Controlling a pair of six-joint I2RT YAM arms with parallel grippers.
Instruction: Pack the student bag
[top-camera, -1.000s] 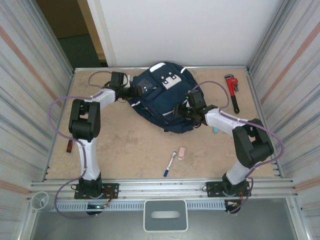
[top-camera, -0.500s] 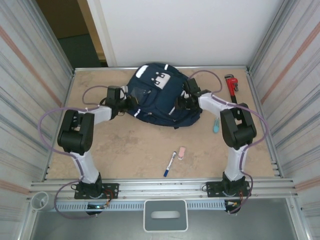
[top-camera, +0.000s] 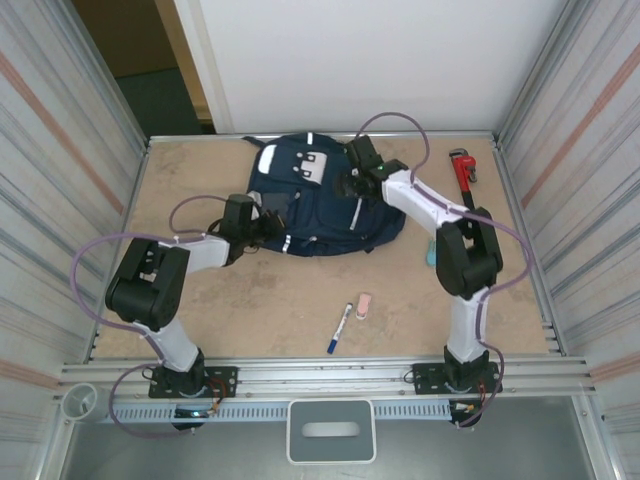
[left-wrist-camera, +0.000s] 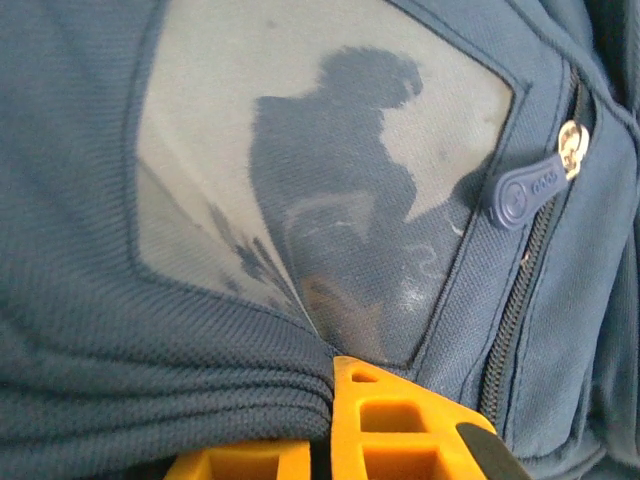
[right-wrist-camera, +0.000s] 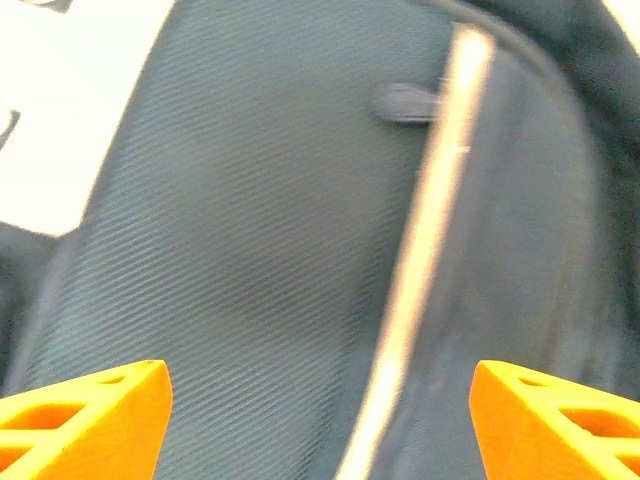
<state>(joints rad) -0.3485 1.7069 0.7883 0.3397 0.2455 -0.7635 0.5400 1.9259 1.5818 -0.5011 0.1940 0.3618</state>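
The student bag (top-camera: 320, 195), a navy-blue backpack with white stripes and a white patch, lies flat at the back middle of the table. My left gripper (top-camera: 262, 225) is at its lower left edge. In the left wrist view this gripper (left-wrist-camera: 325, 445) is shut on a bunched fold of the bag's fabric (left-wrist-camera: 150, 370), below a grey pocket window (left-wrist-camera: 320, 170) and a zipper pull (left-wrist-camera: 525, 190). My right gripper (top-camera: 345, 183) hovers over the bag's upper right part. Its orange fingertips (right-wrist-camera: 90, 410) stand wide open over a white reflective stripe (right-wrist-camera: 430, 230), with nothing between them.
A red pipe wrench (top-camera: 463, 180) lies at the back right. A teal object (top-camera: 431, 252) sits beside the right arm. A marker pen (top-camera: 340, 327) and a pink eraser (top-camera: 363, 304) lie on the table in front. Metal walls close both sides.
My left gripper closed on the bag's fabric and the bag turned, its top going left. My right gripper moved up along the bag and opened wider.
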